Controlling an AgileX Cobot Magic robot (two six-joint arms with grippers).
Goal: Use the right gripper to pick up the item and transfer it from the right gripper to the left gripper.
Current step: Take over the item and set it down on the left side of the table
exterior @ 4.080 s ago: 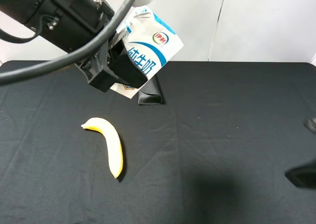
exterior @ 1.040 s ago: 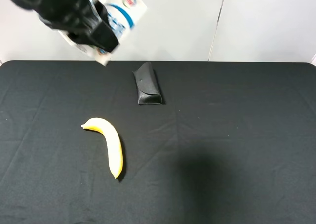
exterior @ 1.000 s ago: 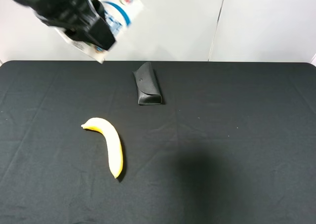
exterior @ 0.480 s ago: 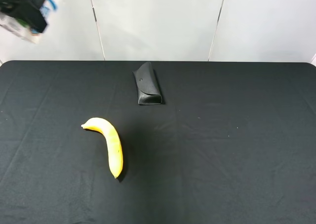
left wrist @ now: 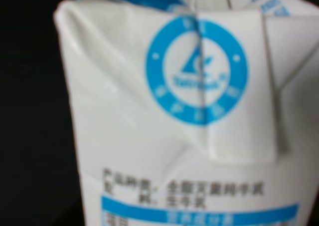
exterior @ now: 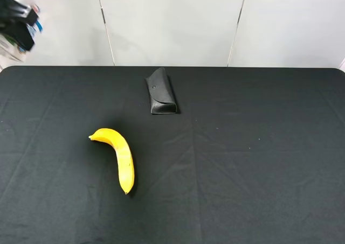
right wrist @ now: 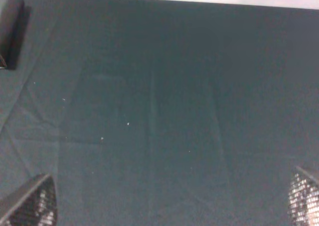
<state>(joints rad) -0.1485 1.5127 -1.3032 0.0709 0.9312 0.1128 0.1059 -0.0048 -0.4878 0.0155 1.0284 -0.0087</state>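
far up-left of banana (exterior: pixel 119 157): item (left wrist: pixel 199 111) aloft, gripped by left gripper (exterior: pixel 16 27)
right gripper (right wrist: pixel 167 205): jaws wide apart, empty
step: carrying item off to the left; next: lower and release it

The milk carton (left wrist: pixel 164 136) is white. It has a bright blue ring with a blue mark inside, a blue band next to tiny dark letters — and more blue along one folded end. The banana (exterior: pixel 121 159) is yellow all over. The glasses case (exterior: pixel 161 95) is black. The table cloth (exterior: pixel 253 168) is black too, though it looks dark grey-green in the right wrist view. The wall (exterior: pixel 172 23) is pale grey-white with thin dark lines. The fingertips (right wrist: pixel 32 206) of the right gripper (right wrist: pixel 167 203) are dark — with a fine criss-cross mesh.
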